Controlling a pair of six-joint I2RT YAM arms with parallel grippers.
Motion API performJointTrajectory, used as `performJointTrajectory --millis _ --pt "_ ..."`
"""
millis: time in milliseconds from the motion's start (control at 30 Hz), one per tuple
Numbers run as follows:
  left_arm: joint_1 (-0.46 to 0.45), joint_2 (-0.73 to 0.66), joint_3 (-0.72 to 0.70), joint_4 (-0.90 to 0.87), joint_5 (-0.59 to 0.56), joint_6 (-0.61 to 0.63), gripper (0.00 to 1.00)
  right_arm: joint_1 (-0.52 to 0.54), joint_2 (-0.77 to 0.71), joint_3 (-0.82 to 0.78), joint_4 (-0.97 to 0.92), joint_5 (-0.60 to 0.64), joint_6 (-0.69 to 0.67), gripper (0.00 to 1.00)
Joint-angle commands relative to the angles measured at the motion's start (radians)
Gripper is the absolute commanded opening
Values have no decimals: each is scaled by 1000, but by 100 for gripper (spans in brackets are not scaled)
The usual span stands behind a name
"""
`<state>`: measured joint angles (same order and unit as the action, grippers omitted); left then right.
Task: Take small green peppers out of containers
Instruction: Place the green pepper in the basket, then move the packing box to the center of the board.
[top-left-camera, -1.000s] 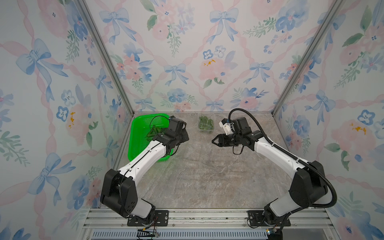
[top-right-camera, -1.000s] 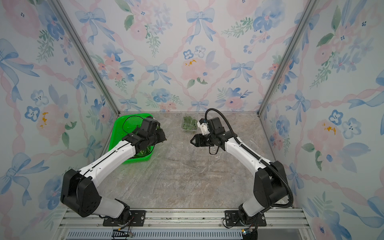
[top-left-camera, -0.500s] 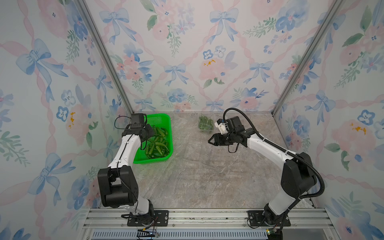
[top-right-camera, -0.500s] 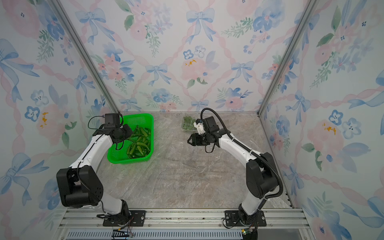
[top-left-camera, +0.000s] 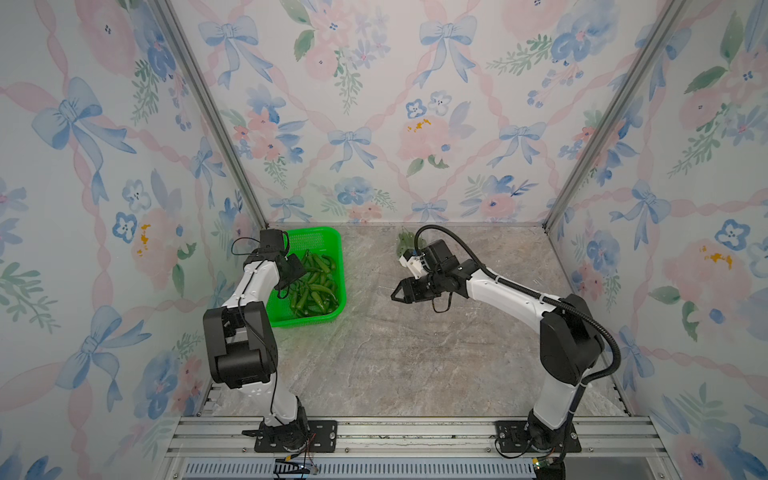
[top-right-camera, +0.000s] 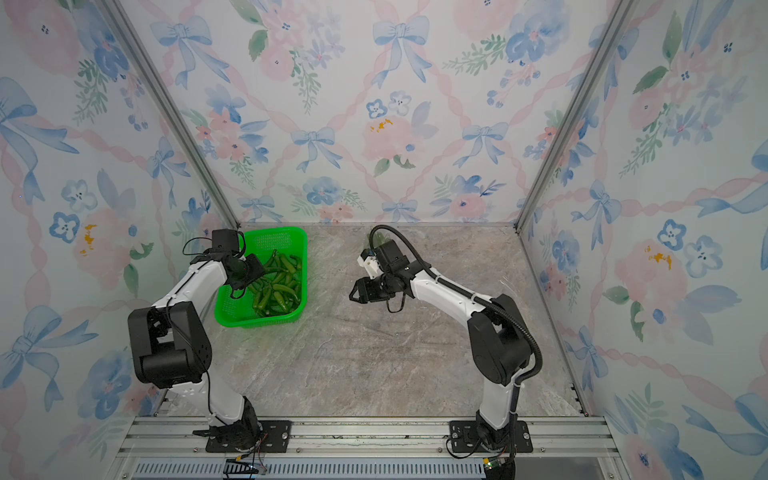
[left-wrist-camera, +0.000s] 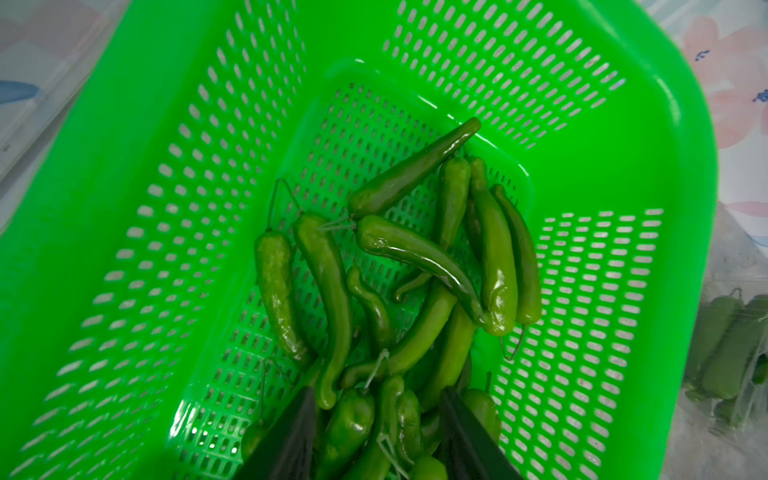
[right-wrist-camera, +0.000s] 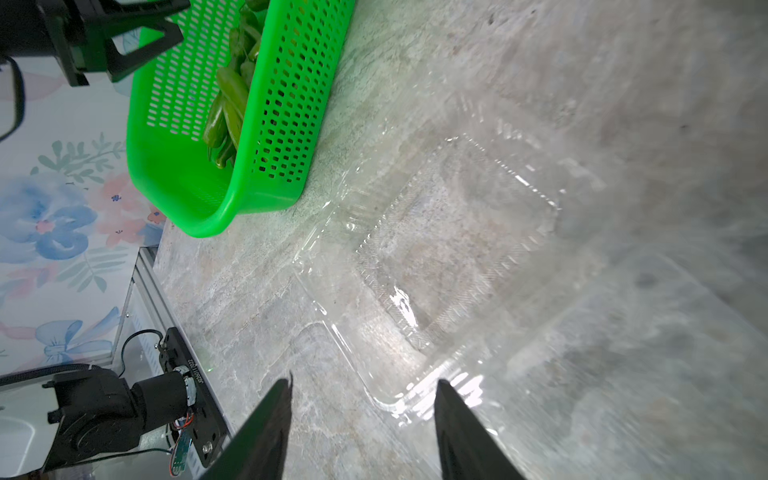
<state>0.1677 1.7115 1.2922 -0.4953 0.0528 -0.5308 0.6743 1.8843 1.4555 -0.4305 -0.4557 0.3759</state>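
dark-green and glossy, the small green peppers (top-left-camera: 314, 286) lie heaped toward the near side of a bright green perforated basket (top-left-camera: 311, 239). the basket stands on the marbled table (top-left-camera: 395, 365) in the far left corner. both top views show the heap (top-right-camera: 279, 286) and the basket (top-right-camera: 270, 241) partly hidden by the left arm, without detail. the left wrist view resolves single peppers (left-wrist-camera: 374, 291): slim, curved, thin-stemmed, crossing one another on the slotted basket (left-wrist-camera: 166, 166) floor.

more peppers sit in a clear container (top-left-camera: 405, 243) by the back wall, just behind the right wrist. in both top views the arm's cable (top-right-camera: 399, 241) partly hides it. the left wrist view shows this container (left-wrist-camera: 727, 345) blurred, outside the basket.

only the right wrist view shows an empty clear container (right-wrist-camera: 457, 249) lying open on the table near the basket (right-wrist-camera: 282, 104). a further clear shape beside it is too blurred to identify. in the top views this plastic cannot be made out against the table.

the left gripper (top-left-camera: 291, 279) is poised over the heap. in the left wrist view its fingers (left-wrist-camera: 291, 436) stand moderately apart. peppers lie below the gap and none is clamped. whether the tips touch the heap cannot be told.

the right gripper (top-left-camera: 394, 296) hovers over the middle of the table, pointing toward the basket. in the right wrist view the right gripper (right-wrist-camera: 363, 384) is parted, with nothing between its fingers, above the empty container's rim.
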Motion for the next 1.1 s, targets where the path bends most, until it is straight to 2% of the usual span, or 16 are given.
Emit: performJointTrajectory --millis 0,200,433,700,1067 --pt "-42 -65 35 -8 10 10 52 30 102 75 -32 29 30 53" --pt "-191 -68 109 -6 24 -6 53 68 272 262 -167 185 18 52" --pt "-318 53 220 4 35 -36 53 73 401 455 -431 410 9 52" --pt "-399 208 346 7 71 -54 53 19 392 480 -614 615 -31 53" --pt "-442 348 462 6 94 -58 54 -112 365 482 -712 758 -85 54"
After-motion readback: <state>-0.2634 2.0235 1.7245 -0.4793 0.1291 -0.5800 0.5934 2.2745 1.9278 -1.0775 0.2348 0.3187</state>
